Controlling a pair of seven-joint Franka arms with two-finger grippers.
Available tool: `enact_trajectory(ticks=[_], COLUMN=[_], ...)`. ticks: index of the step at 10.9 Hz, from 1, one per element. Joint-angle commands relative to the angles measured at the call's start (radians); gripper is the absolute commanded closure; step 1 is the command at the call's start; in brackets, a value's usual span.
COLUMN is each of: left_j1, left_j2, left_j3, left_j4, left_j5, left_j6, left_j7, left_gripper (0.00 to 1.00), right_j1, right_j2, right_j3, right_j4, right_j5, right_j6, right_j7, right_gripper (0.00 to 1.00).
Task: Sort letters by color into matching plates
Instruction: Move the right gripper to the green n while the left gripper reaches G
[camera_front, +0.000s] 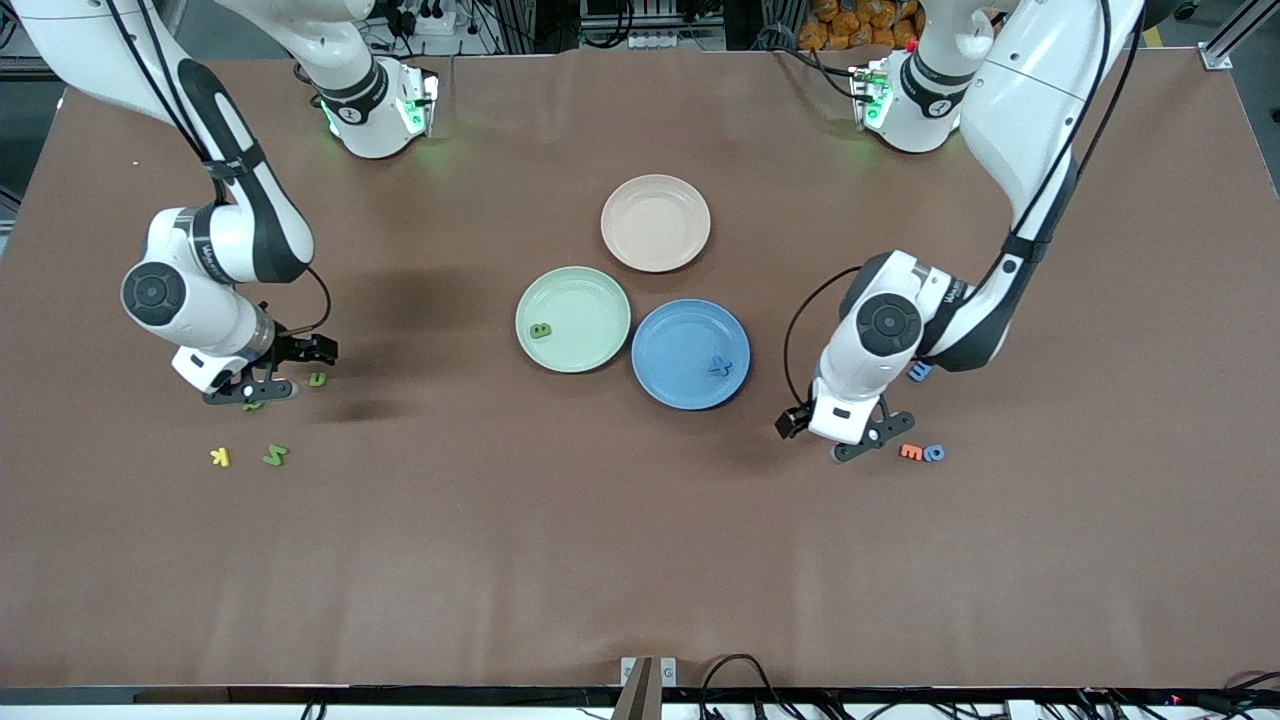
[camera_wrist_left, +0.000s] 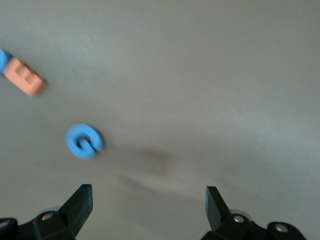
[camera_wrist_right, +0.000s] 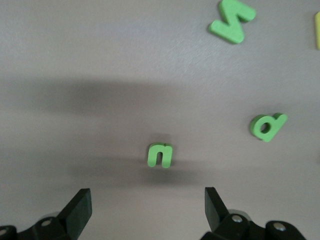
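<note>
The mint green plate (camera_front: 573, 319) holds one green letter (camera_front: 541, 331), and the blue plate (camera_front: 690, 353) holds one blue letter (camera_front: 721, 366). My right gripper (camera_front: 288, 371) (camera_wrist_right: 148, 207) hangs open low over the table at the right arm's end. A green letter (camera_front: 317, 379) (camera_wrist_right: 160, 155) lies just off its fingertips. Two more green letters (camera_wrist_right: 267, 126) (camera_wrist_right: 231, 19) lie close by. My left gripper (camera_front: 860, 446) (camera_wrist_left: 149, 205) is open too, low over the table beside the blue plate. A blue letter (camera_wrist_left: 85, 141) lies near one finger; another (camera_front: 934, 453) touches an orange letter.
A beige-pink plate (camera_front: 655, 222) sits farther from the front camera than the other two plates. A yellow letter (camera_front: 220, 457) lies by a green one (camera_front: 275, 455). The orange letter (camera_front: 911, 452) (camera_wrist_left: 25, 76) rests near my left gripper. A blue letter (camera_front: 918, 371) peeks from under the left arm.
</note>
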Motion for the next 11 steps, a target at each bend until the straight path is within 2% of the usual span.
enact_trajectory(ticks=[1, 4, 7, 11], left_j1=[0.097, 0.157, 0.169, 0.169], left_j2=[-0.018, -0.026, -0.034, -0.031], left_j3=[-0.007, -0.014, -0.017, -0.019], left_j4=[-0.038, -0.063, -0.08, -0.118], left_j5=[0.065, 0.094, 0.093, 0.07], left_j6=[-0.005, 0.005, 0.006, 0.122], left_j7=[0.139, 0.131, 0.13, 0.113], left_gripper=[0.0, 0.03, 0.03, 0.04], right_j1=[-0.035, -0.037, -0.046, -0.049], right_j2=[-0.011, 0.026, 0.061, 0.089], right_j3=[0.022, 0.022, 0.022, 0.022], right_j4=[-0.071, -0.068, -0.068, -0.068], right_j5=[-0.021, -0.022, -0.022, -0.024], right_j6=[0.092, 0.163, 0.213, 0.248], right_j7=[-0.003, -0.002, 0.006, 0.006], right_gripper=[0.0, 0.0, 0.0, 0.0])
